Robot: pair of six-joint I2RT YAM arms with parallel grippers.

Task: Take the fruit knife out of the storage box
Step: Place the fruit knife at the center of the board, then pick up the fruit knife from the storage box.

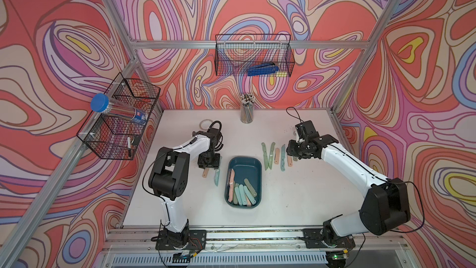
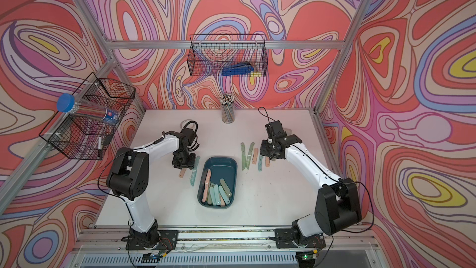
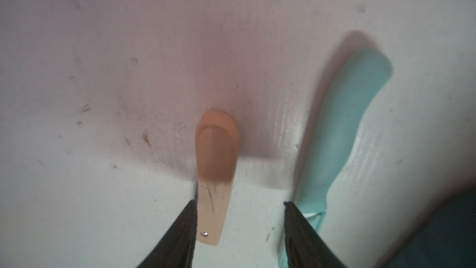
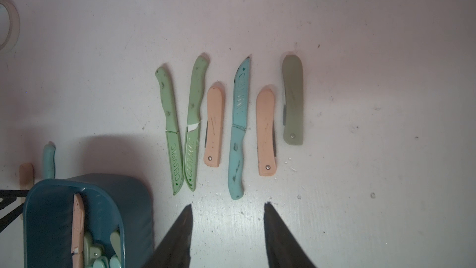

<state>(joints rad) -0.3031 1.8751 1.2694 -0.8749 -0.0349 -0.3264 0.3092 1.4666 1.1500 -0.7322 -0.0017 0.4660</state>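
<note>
step: looks like drop-off, peach knife (image 3: 216, 155) on table (image 1: 283, 202) just left of storage box (image 1: 246, 167) (mid-frame) | left fingers (image 3: 180, 233) apart, not gripping it | right fingers (image 4: 177, 235) apart, empty | next: lift clear, grab another

Teal storage box (image 1: 247, 167), knives (image 1: 243, 194) inside

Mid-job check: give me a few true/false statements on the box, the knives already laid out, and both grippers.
1. The storage box is empty. False: a pile of knives lies in it.
2. A row of six knives lies outside the box. True.
3. The right gripper is clamped on a knife. False: its jaws stand open with nothing between them.
4. The left gripper is outside the box, jaws apart, over a peach folding knife. True.
</note>
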